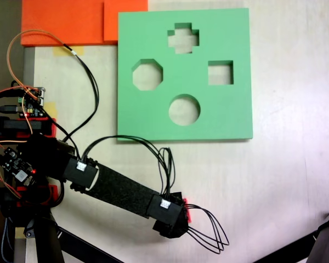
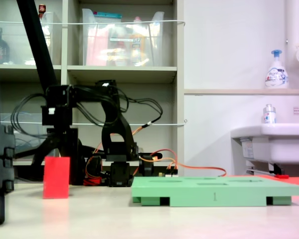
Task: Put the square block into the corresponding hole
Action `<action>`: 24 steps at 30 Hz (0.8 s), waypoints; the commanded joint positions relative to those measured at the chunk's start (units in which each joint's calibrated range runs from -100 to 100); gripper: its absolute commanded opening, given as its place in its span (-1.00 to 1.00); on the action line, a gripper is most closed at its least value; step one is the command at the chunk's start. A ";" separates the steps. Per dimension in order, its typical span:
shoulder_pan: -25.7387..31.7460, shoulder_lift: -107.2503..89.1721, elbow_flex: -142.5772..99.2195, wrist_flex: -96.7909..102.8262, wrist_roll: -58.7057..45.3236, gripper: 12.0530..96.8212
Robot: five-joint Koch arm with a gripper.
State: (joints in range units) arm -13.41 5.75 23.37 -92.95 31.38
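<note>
From my overhead feed the gripper (image 1: 182, 216) sits over the red block (image 1: 186, 211), well short of the green board (image 1: 153, 115); can't tell if it's gripping. Side feed: block (image 2: 56, 177) stands on the table (image 2: 139, 219). Square hole (image 1: 220, 73) empty.

My arm (image 1: 120, 189) stretched low across the table (image 1: 296, 181), square block (image 2: 56, 178) standing under my wrist, foam board (image 1: 148, 118) well apart beyond it, 4 cutouts in it, square hole (image 1: 220, 73) at its right in the top-down fixed view.
</note>
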 commanded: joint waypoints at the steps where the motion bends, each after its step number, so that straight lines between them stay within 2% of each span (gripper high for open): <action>1: -0.10 0.26 0.36 0.17 -0.73 -0.27; 4: -0.24 0.26 -0.94 0.17 -1.03 -0.36; 10: -0.68 -2.25 -4.93 0.85 -1.07 -0.71; 18: -0.68 -4.49 -5.33 0.65 -0.24 -0.72; 24: -0.20 -19.01 -5.33 -1.46 3.17 -0.72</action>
State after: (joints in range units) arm -13.85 -6.70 16.61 -92.76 33.19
